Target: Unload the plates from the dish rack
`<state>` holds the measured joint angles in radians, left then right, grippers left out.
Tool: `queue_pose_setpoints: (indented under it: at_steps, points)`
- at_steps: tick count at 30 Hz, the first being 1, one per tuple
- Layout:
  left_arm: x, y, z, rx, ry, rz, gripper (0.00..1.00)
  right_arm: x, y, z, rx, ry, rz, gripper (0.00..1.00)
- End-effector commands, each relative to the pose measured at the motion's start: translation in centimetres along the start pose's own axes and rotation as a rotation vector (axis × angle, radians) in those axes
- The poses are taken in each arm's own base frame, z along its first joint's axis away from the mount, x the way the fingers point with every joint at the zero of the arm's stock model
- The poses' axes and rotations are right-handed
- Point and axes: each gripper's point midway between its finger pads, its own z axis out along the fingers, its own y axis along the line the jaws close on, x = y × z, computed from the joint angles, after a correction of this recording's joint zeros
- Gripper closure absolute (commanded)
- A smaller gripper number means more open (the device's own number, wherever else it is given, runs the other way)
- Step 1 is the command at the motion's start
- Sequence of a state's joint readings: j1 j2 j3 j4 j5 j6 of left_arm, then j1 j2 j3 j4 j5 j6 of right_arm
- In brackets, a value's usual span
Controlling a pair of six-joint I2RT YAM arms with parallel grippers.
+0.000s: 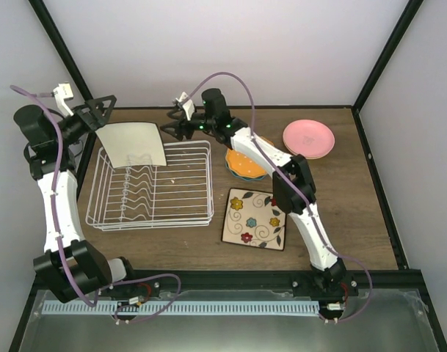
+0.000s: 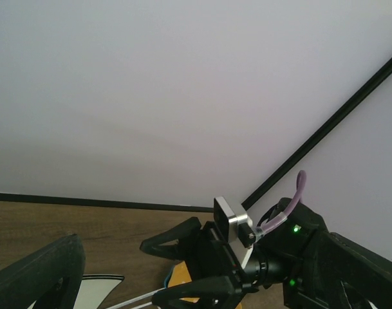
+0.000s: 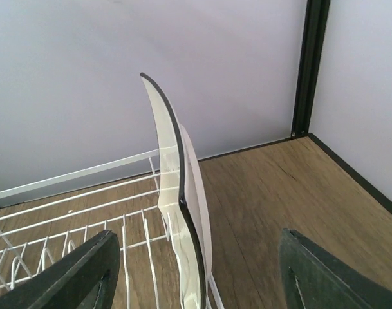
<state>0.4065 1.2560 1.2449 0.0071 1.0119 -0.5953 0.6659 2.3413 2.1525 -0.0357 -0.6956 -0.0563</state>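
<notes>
One cream plate (image 1: 135, 144) is left in the dish rack (image 1: 151, 220), right jaws wide and empty astride its edge, left jaws wide open and empty, other plates (image 1: 255, 219) out on the counter (image 1: 355, 220).

White wire rack (image 1: 151, 192) sits on the left half of the table, rows of upright prongs, low sides. Only one plate is in it: a plain cream square plate (image 1: 133, 144) standing on edge at the far end, left side, leaning a bit; edge-on it's curved with a thin dark rim. The flowered square plate (image 1: 255, 218) lies flat on the table just right of the rack. Behind that is the dotted orange plate (image 1: 245, 166), partly hidden. The pink plate (image 1: 309, 138) lies flat near the far right corner, well apart from the rack.
</notes>
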Motion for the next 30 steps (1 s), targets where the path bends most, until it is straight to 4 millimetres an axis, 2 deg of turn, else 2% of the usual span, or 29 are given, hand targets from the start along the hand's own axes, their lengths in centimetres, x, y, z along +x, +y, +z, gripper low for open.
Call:
queue_pose_setpoints:
  at_steps: [1, 3, 5, 6, 11, 12, 19, 23, 27, 30]
  points:
    - [0.2, 0.3, 0.2, 0.003, -0.001, 0.008, 0.00, 0.0, 2.0, 2.8, -0.061, -0.030, -0.069, 0.32]
    - [0.3, 0.4, 0.3, 0.003, 0.003, 0.005, 0.00, 0.2, 2.5, 3.7, -0.076, -0.040, -0.074, 0.34]
    - [0.4, 0.6, 0.3, 0.002, 0.006, 0.004, 0.00, -0.6, 3.2, 4.1, -0.086, -0.066, -0.095, 0.35]
    - [0.4, 0.7, 0.3, 0.003, 0.006, 0.005, 0.00, 1.0, 3.1, 5.0, -0.091, -0.052, -0.085, 0.35]
    - [0.5, 1.1, 0.5, -0.002, 0.008, -0.004, 0.00, 1.9, 3.6, 6.5, -0.079, -0.074, -0.107, 0.40]
    - [0.5, 1.1, 0.5, -0.002, 0.008, -0.004, 0.00, 1.9, 3.5, 6.7, -0.073, -0.079, -0.108, 0.43]
    - [0.6, 1.4, 0.6, -0.005, 0.009, -0.011, 0.00, 1.5, 3.1, 7.4, -0.039, -0.126, -0.109, 0.82]
    - [0.5, 1.6, 0.7, -0.007, 0.007, -0.014, 0.00, 1.2, 2.9, 7.3, -0.028, -0.137, -0.122, 0.99]
    - [0.5, 1.7, 0.7, -0.007, 0.004, -0.016, 0.00, 0.6, 3.0, 7.1, -0.025, -0.148, -0.130, 0.99]
    - [0.4, 1.7, 0.8, -0.005, 0.003, -0.016, 0.00, -0.5, 3.1, 6.8, -0.015, -0.174, -0.145, 0.99]
